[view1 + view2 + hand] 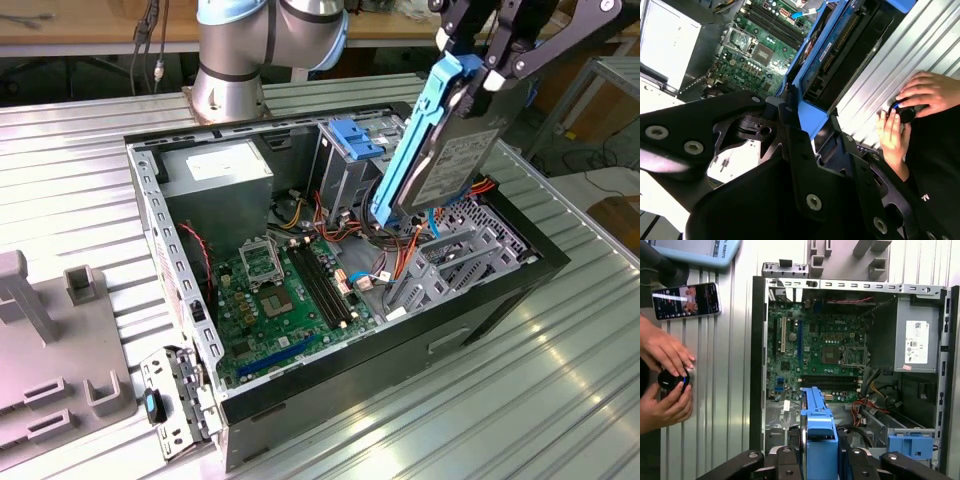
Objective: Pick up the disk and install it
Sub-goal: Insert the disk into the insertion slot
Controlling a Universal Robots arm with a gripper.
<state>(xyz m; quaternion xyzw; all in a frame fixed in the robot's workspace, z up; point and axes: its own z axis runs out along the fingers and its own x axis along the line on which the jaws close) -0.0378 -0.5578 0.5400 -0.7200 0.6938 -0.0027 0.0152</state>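
Note:
The disk [452, 165] is a grey hard drive in a bright blue carrier rail. It hangs tilted, nearly on edge, above the near-right part of the open computer case [150, 215]. My gripper [478, 68] is shut on the disk's upper end, with black fingers on either side. In the first wrist view the blue carrier [818, 422] juts out from between the fingers [785, 462] toward the motherboard [820, 350]. In the second wrist view the disk [827, 55] is seen edge-on beyond the black linkages. The upright grey drive cage with its blue bracket [352, 140] stands just beside the disk.
Inside the case are the power supply [215, 170], red and orange cables [385, 265] and grey brackets [450, 255]. A grey fixture [45, 350] lies at the exterior view's left. A person's hands [667, 365] hold a small black object beside the case, near a phone [687, 300].

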